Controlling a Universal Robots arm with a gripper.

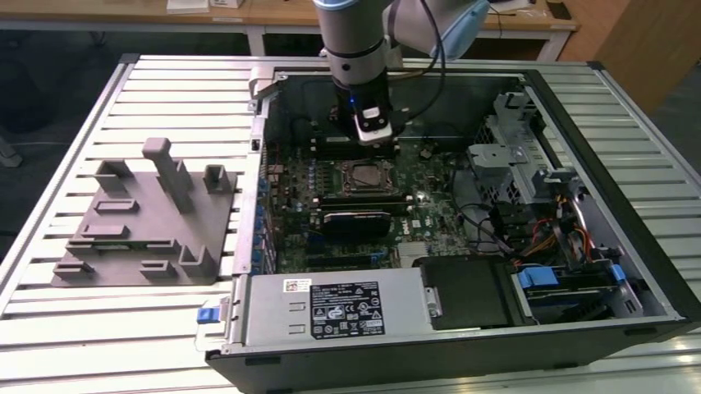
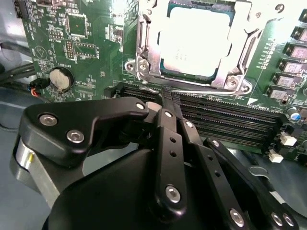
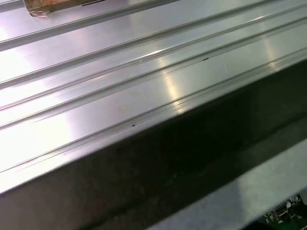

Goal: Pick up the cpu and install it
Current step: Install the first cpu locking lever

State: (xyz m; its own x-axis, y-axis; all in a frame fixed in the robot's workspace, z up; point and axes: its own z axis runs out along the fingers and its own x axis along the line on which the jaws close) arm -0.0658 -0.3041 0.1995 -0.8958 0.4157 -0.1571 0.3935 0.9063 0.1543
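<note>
Faint, unreadable marks on the cpu (image 2: 192,40), silver-grey, seated in its socket (image 2: 144,57); gripper (image 2: 169,96) clenched, empty.

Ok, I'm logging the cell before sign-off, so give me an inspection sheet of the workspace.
Surface: ribbed metal table.
Job's things: cpu lies in the metal-framed socket on the motherboard.
Clutter: grey fixture block on the table, at the exterior view's left of the open computer case.
Grippers: gripper shut, holding nothing, above the memory slots beside the socket.
Cables: wire bundles inside the case.
Surroundings: wooden desks behind.
</note>
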